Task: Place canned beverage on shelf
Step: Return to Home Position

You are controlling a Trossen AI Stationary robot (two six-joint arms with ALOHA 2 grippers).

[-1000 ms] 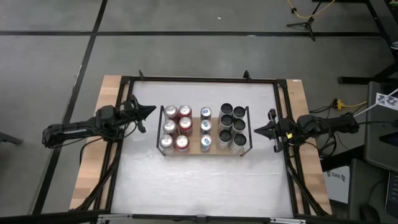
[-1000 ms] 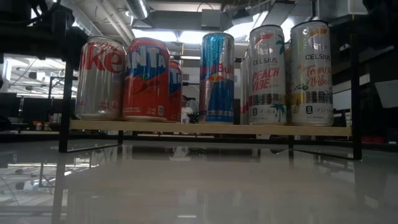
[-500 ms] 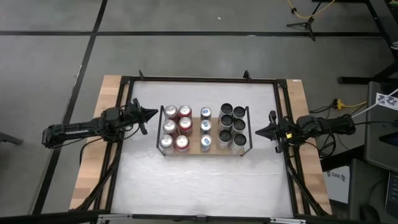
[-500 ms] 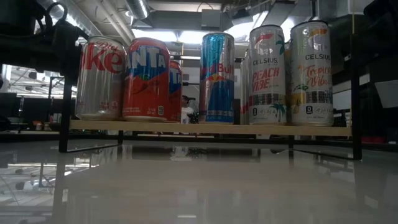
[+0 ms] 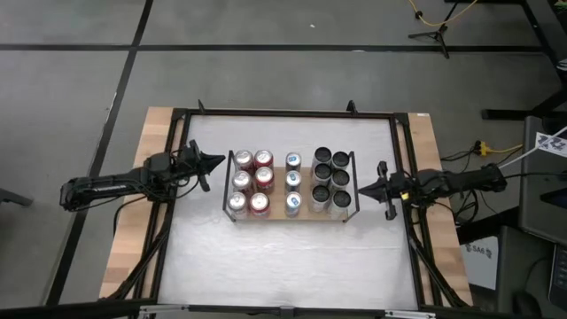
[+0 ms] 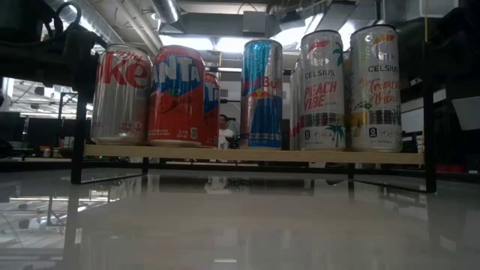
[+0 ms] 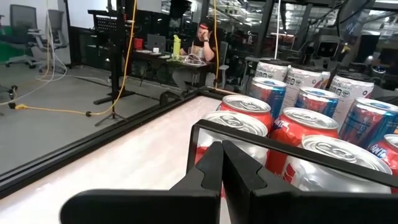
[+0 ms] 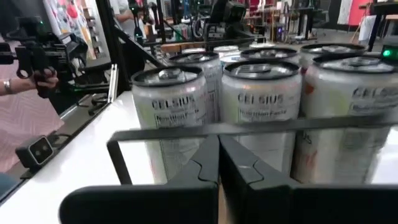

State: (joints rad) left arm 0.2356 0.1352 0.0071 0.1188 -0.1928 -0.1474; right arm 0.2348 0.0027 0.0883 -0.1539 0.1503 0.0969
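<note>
Black fingers of the left gripper are pressed together with nothing between them, their tips just beside the rail at the left short end of the shelf. The right gripper is likewise closed and empty, its tips just beside the rail at the opposite short end of the shelf. Both arms reach in low from outside the shelf's two ends.

On the shelf's light wooden board every can stands upright in rows. The silver cola cans are nearest the left rail, with the red Fanta cans next to them. The blue Red Bull cans form a single file near the middle, and the white Celsius cans are packed against the right rail.

The shelf rests about mid-way across the glossy white tabletop. In the low view this surface mirrors the shelf's legs and the ceiling lights. A black frame borders the tabletop, and around it lies a grey floor crossed by dark lines.

Beyond the shelf, the left wrist view shows a yellow cable hanging down and a person seated at a cluttered desk. In the right wrist view a pink sleeve shows beside the table, with a hand at a black device.
</note>
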